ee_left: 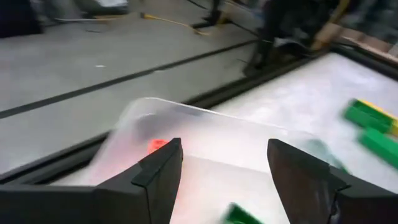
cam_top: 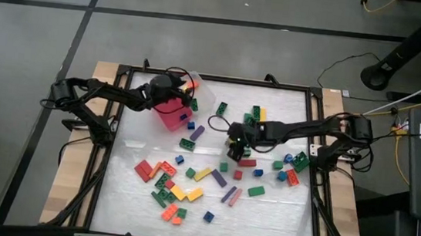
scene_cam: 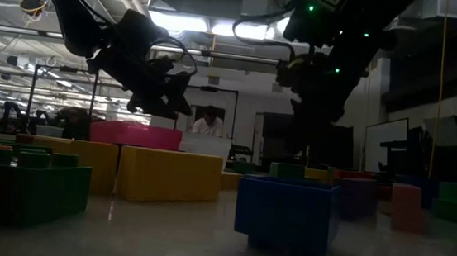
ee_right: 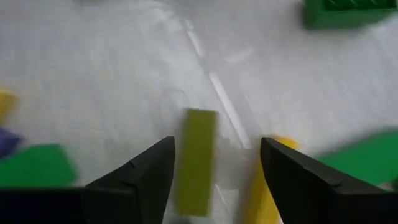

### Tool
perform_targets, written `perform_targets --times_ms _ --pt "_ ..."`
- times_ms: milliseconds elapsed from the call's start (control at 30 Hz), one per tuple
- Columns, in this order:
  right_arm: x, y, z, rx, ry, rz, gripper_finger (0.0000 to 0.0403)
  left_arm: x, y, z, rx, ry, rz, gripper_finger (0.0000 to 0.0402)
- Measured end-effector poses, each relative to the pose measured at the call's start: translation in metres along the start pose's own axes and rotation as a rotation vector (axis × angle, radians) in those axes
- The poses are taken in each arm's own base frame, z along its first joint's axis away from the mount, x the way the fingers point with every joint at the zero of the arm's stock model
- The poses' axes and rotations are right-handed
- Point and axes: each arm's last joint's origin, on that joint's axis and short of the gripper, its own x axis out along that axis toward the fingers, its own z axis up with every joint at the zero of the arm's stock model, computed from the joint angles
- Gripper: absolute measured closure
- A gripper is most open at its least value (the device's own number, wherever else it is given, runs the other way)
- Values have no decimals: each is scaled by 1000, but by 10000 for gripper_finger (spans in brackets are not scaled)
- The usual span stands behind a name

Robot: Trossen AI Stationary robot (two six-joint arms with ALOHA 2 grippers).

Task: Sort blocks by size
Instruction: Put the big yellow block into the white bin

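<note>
Many blocks lie scattered on the white mat, most of them in the near half [cam_top: 180, 192] and at the right [cam_top: 292, 168]. My left gripper [cam_top: 184, 98] is open and empty, and hangs over the clear tray [ee_left: 217, 134] beside the pink tray [cam_top: 170, 116]. A red block [ee_left: 157, 145] and a green one [ee_left: 239, 214] lie in the clear tray. My right gripper [ee_right: 217, 168] is open and low over the mat's middle [cam_top: 235, 142]. A yellow-green bar [ee_right: 198, 162] shows between its fingers, close to one of them. A yellow block [ee_right: 268, 180] lies by the other finger. My right gripper has the yellow-green bar [ee_right: 198, 155] between its open fingers, lying along them. I cannot tell whether a finger touches it.
A black frame [cam_top: 214, 78] rims the mat. Green blocks [cam_top: 256, 115] lie at the far middle, and a purple bar [cam_top: 197, 132] lies near the pink tray. In the low view a blue block [scene_cam: 287, 216], yellow blocks [scene_cam: 170, 175] and a green one [scene_cam: 32, 190] stand close. A person [scene_cam: 208, 125] sits beyond the table.
</note>
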Motion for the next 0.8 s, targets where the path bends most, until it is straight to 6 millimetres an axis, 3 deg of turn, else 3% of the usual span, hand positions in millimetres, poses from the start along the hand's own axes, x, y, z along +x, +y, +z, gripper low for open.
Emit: perform_targets --times_ms 333,600,800 --pt "13 -37 4 98 69 -52 166 -4 -17 -2 24 -7 -88 188" --pt "32 -37 -3 91 141 -61 170 -8 -29 -5 105 -6 -133 188" --pt "39 -36 -6 89 169 -49 237 -13 -42 -7 164 -21 -182 188"
